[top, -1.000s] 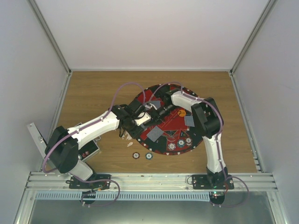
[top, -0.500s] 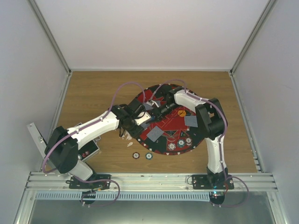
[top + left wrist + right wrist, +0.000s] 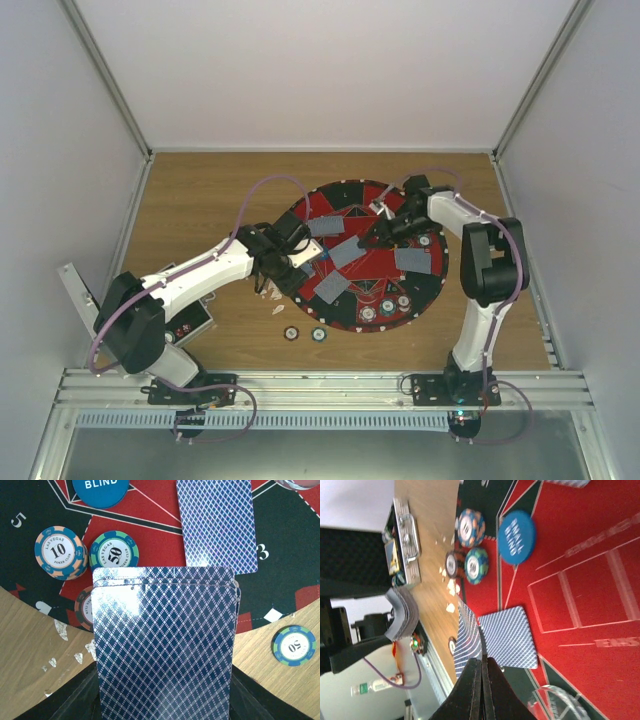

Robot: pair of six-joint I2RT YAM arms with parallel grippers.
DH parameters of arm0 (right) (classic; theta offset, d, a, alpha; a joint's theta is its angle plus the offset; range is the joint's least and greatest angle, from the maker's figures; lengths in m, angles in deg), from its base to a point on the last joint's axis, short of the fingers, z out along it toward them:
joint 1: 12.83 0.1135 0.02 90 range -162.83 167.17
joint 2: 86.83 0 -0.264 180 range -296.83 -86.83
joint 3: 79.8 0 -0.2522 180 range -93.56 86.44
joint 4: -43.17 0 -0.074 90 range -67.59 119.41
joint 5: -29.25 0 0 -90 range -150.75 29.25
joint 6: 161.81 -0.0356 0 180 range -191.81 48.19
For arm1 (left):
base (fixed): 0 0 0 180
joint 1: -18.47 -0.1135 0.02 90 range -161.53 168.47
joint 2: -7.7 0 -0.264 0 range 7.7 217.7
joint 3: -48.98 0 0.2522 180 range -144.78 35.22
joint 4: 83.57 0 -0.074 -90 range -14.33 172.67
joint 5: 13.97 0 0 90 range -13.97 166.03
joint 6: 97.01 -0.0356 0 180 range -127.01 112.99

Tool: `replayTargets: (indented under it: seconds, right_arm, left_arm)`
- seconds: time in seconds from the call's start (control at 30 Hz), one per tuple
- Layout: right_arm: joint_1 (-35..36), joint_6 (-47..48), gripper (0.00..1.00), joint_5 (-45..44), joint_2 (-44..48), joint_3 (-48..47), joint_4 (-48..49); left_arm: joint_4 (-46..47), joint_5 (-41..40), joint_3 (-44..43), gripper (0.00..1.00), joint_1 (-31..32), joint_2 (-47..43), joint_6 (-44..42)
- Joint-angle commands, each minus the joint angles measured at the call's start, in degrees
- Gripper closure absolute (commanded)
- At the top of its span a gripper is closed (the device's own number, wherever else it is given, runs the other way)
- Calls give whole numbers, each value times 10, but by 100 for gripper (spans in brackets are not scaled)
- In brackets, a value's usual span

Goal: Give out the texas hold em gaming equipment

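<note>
My left gripper (image 3: 303, 262) is shut on a deck of grey-blue-backed cards (image 3: 165, 645) at the left rim of the round mat (image 3: 395, 200); the deck hides its fingers. My right gripper (image 3: 378, 232) is shut on one card (image 3: 468, 640), held face down just above the mat's middle (image 3: 345, 250). Three cards lie face down on the mat (image 3: 323, 226), (image 3: 333, 288), (image 3: 413, 260). Three chips sit at the mat's near rim (image 3: 387, 305). Two chips (image 3: 291, 333), (image 3: 318, 334) lie on the wood. A blue blind disc (image 3: 517, 536) and three chips (image 3: 471, 526) show in the right wrist view.
The silver hinged case (image 3: 190, 320) lies at the left under my left arm and also shows in the right wrist view (image 3: 402, 540). Small white scraps (image 3: 60, 630) lie on the wood by the mat's left rim. Grey walls enclose the table.
My right gripper has drawn away from the deck to the right, over the mat, with one card in it. My left gripper has stayed put with the deck.
</note>
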Motion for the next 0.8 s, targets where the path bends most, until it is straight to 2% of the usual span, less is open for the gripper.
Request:
replayTargets:
  seconds: [0.0,0.17,0.33,0.43,0.57,0.7,0.77]
  right_arm:
    - [59,25,99,7,14,33,4]
    - [121,26,99,-16,-18,35,13]
    - [132,30,99,-46,-35,32,12]
    - [136,34,93,-65,-44,35,6]
    - [138,26,72,-98,-40,30,7]
    - [133,12,36,-142,-18,5,3]
    - [129,9,29,-129,-7,-7,5]
  left_arm:
    - [14,-1,1,44,2,-14,-3]
    - [14,-1,2,44,2,-15,-4]
    - [14,-1,3,44,2,-16,-4]
    - [14,-2,1,44,2,-14,-4]
    - [13,-2,0,44,2,-13,-5]
    - [12,-3,0,44,2,-15,-5]
    - [13,-3,0,44,2,-15,-4]
